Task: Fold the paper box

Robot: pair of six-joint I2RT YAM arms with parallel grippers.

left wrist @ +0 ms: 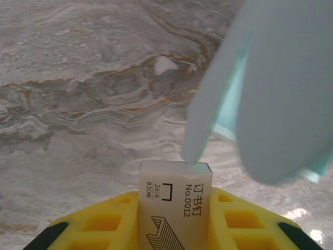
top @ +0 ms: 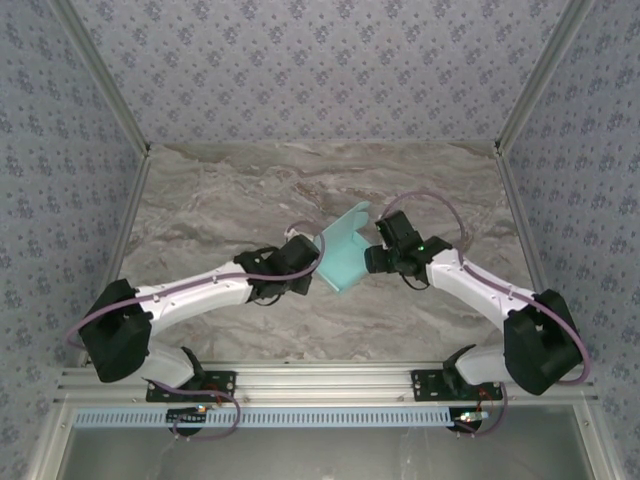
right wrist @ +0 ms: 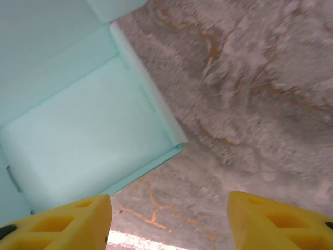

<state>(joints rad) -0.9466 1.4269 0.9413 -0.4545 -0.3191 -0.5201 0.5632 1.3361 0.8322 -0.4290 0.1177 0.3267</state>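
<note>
Seen from above, the half-formed paper box (top: 345, 258) stands mid-table on the marble table (top: 220, 200), between the two grippers. The left gripper (top: 303, 266) is at the box's left. Its wrist view shows yellow fingers (left wrist: 125, 203) clamped on a small white staple box (left wrist: 174, 219), with the pale card seemingly touching the top edge. The right gripper (right wrist: 169, 208) has its fingers spread with nothing between them, facing the box's open inside.

White links (top: 195, 292) run between bulky black joints (top: 115, 330), purple cables (top: 440, 200) loop alongside — yellow fingers (right wrist: 57, 221) carry square pockets and black corner patches.
</note>
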